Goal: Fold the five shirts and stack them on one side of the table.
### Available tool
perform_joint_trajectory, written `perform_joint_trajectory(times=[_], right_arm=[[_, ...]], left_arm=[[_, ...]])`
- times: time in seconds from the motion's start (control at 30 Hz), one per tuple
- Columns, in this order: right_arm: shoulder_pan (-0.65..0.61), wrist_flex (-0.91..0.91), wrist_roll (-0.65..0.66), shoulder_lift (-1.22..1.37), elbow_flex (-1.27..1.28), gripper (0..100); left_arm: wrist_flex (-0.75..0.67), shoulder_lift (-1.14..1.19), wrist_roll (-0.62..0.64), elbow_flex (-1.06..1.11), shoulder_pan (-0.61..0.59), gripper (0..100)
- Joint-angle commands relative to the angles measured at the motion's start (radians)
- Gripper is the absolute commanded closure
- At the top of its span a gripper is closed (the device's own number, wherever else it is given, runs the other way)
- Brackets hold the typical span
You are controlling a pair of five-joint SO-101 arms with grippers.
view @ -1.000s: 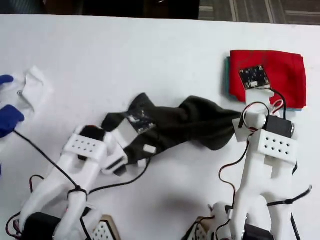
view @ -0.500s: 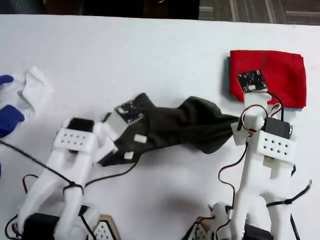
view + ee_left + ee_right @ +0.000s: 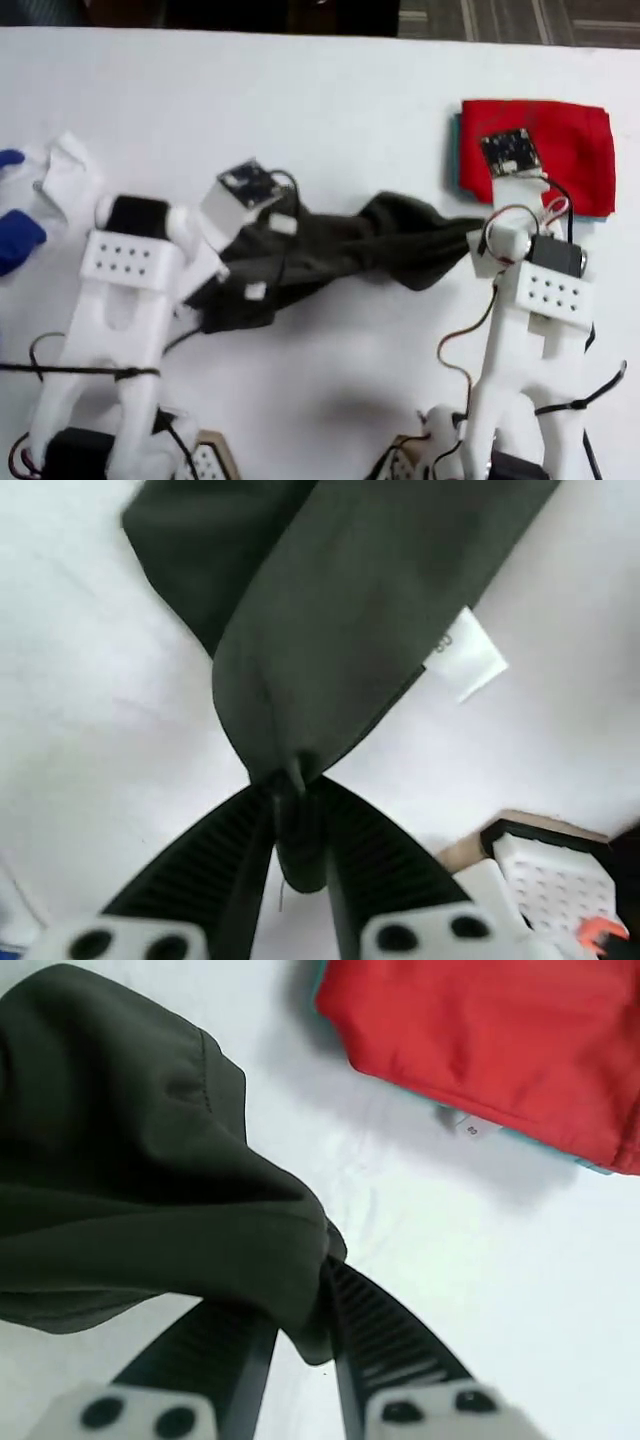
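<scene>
A dark green shirt hangs stretched between my two grippers above the white table. My left gripper is shut on a bunched corner of the dark shirt, whose white tag hangs at one edge. The right gripper is shut on the other end of the dark shirt. In the high view the left gripper holds the left end and the right gripper the right end. A folded red shirt lies on a teal one at the far right.
A crumpled white shirt and a blue garment lie at the table's left edge. The red shirt sits just past the right gripper. Bare table runs along the far side and between the arms' bases.
My left arm has swung toward the far side and a little left, lifting its end of the dark shirt and pulling it straighter. The right arm has barely moved.
</scene>
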Motion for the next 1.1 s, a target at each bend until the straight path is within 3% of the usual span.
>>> perform_joint_trajectory(times=[0.0, 0.3, 0.5, 0.7, 0.83, 0.97, 1.07], right_arm=[[-0.007, -0.019, 0.0, -0.036, -0.008, 98.0], [-0.007, -0.019, 0.0, -0.028, 0.018, 98.0], [-0.007, -0.041, 0.0, -0.028, 0.017, 98.0], [-0.007, -0.051, 0.0, -0.028, 0.017, 98.0], [-0.004, -0.048, 0.0, -0.028, 0.018, 98.0], [-0.007, -0.048, 0.0, -0.028, 0.018, 98.0], [-0.007, -0.05, 0.0, -0.028, 0.018, 98.0]], left_arm=[[-0.009, -0.017, 0.011, 0.041, 0.052, 97], [-0.15, -0.008, 0.012, 0.179, 0.078, 97], [-0.221, -0.015, 0.009, 0.409, 0.304, 97], [-0.222, -0.014, 0.012, 0.441, 0.456, 97], [-0.224, -0.009, 0.012, 0.441, 0.443, 94], [-0.236, -0.009, 0.011, 0.449, 0.388, 80], [-0.276, -0.008, 0.011, 0.449, 0.356, 80]])
